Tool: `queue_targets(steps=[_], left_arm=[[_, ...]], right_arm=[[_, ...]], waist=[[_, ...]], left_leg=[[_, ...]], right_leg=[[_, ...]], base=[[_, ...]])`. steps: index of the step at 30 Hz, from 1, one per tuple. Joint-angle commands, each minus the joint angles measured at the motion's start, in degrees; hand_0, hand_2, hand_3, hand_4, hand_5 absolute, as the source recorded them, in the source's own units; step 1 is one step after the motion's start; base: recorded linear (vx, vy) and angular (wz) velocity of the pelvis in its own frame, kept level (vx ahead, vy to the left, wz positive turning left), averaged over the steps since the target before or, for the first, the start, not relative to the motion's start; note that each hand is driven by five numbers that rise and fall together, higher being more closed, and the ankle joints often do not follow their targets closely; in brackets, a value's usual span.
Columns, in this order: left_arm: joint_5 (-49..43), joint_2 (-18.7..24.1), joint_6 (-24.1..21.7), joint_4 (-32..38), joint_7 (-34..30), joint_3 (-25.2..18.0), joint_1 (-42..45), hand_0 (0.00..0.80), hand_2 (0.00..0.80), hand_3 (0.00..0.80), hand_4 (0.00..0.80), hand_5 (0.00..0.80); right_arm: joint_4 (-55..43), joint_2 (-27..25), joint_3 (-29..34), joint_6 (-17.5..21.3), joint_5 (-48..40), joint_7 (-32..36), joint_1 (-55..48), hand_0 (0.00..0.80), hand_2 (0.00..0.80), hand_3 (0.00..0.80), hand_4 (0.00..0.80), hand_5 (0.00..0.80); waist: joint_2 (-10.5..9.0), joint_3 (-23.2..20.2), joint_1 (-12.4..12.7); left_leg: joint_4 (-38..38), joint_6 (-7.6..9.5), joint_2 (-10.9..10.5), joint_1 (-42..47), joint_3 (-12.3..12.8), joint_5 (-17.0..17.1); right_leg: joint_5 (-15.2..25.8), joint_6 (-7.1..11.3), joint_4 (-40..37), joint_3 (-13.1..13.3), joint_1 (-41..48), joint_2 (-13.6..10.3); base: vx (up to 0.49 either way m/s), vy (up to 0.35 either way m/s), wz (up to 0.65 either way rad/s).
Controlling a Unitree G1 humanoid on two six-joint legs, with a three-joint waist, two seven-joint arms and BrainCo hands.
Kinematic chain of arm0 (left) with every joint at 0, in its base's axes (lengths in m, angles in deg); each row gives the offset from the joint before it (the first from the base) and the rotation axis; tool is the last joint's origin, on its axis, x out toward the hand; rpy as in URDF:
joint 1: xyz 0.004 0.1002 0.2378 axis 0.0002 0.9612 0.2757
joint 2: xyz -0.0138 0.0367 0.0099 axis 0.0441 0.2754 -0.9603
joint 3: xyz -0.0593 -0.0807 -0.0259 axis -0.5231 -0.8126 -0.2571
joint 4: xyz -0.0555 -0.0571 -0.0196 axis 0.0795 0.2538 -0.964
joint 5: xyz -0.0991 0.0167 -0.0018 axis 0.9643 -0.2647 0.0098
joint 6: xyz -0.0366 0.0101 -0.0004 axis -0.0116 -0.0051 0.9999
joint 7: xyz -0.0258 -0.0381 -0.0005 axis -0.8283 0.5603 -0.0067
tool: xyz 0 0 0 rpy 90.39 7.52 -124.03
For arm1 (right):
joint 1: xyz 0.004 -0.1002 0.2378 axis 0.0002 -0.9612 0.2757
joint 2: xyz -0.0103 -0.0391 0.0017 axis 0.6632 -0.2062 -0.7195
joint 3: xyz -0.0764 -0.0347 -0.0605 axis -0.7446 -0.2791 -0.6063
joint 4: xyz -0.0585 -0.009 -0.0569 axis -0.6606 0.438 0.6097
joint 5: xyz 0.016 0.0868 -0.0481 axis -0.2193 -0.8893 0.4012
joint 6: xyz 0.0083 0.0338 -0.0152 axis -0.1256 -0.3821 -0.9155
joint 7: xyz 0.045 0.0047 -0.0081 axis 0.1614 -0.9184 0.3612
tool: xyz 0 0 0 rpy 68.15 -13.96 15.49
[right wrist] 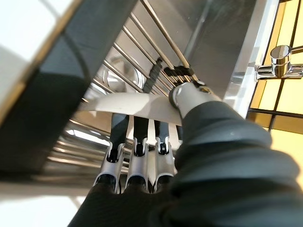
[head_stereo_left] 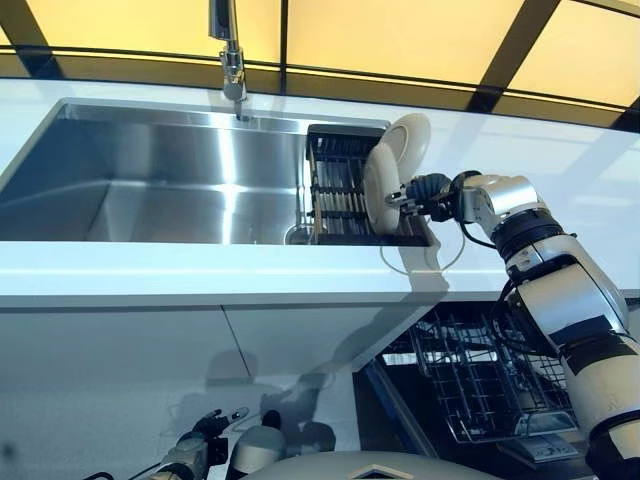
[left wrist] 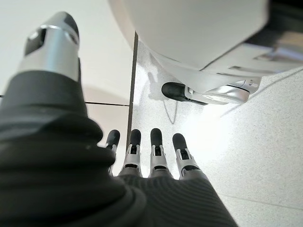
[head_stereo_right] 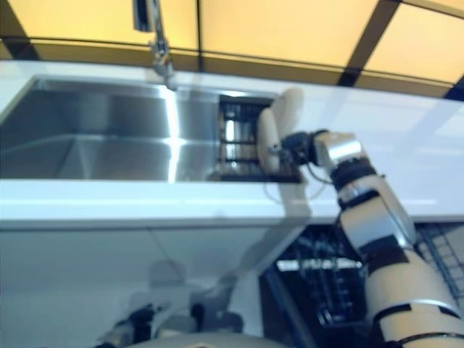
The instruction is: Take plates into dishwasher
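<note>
Two white plates stand on edge in a black dish rack (head_stereo_left: pixel 338 192) at the right end of the sink. My right hand (head_stereo_left: pixel 430 190) reaches across the counter to the nearer plate (head_stereo_left: pixel 381 187). In the right wrist view the fingers (right wrist: pixel 136 142) run behind the plate's rim (right wrist: pixel 123 105) and the thumb (right wrist: pixel 187 97) presses on its near face, pinching it. The second plate (head_stereo_left: pixel 410 140) leans just behind the first. My left hand (head_stereo_left: pixel 200 452) hangs low by the floor, fingers (left wrist: pixel 152 151) straight and holding nothing.
The steel sink (head_stereo_left: pixel 150 175) with its faucet (head_stereo_left: pixel 232 60) lies left of the rack. A white countertop (head_stereo_left: pixel 200 282) runs along the front. Below it at the right, the open dishwasher shows a pulled-out wire basket (head_stereo_left: pixel 485 385).
</note>
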Motion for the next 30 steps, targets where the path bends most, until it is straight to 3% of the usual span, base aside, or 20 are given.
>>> queue_targets(steps=[1,20,30], left_arm=[[2.05,-0.68,-1.76,-2.07,0.52,3.83,-2.76,0.000,0.000,0.000,0.000,0.000],[0.72,-0.24,-1.47,-1.23,1.11,4.67,-3.08,0.000,0.000,0.000,0.000,0.000],[0.55,-0.12,-1.16,-1.20,0.99,4.47,-3.12,0.000,0.000,0.000,0.000,0.000]], right_arm=[[3.36,-1.76,-4.84,-0.01,1.62,0.05,5.82,0.800,0.800,0.800,0.800,0.800],[1.29,-6.59,-7.25,6.20,3.14,-0.26,9.52,0.800,0.800,0.800,0.800,0.800],[-4.12,-9.12,-7.86,8.49,-3.01,-0.60,10.60,0.800,0.800,0.800,0.800,0.800]], waist=[[-0.94,0.68,1.78],[-1.36,-0.30,0.15],[-1.44,-0.98,-1.48]], left_leg=[[-0.16,-2.97,3.08,2.19,0.13,-3.40],[-0.16,-3.15,3.28,3.18,1.51,-3.86],[-0.16,-3.08,3.22,3.90,2.56,-4.20]], right_leg=[[7.63,6.38,0.50,-0.51,-4.02,-7.92],[7.69,6.40,0.33,0.57,-3.81,-7.61],[7.64,6.27,0.33,1.81,-3.68,-7.29]], base=[[0.000,0.000,0.00],[-0.001,0.000,0.00],[-0.006,0.001,-0.02]])
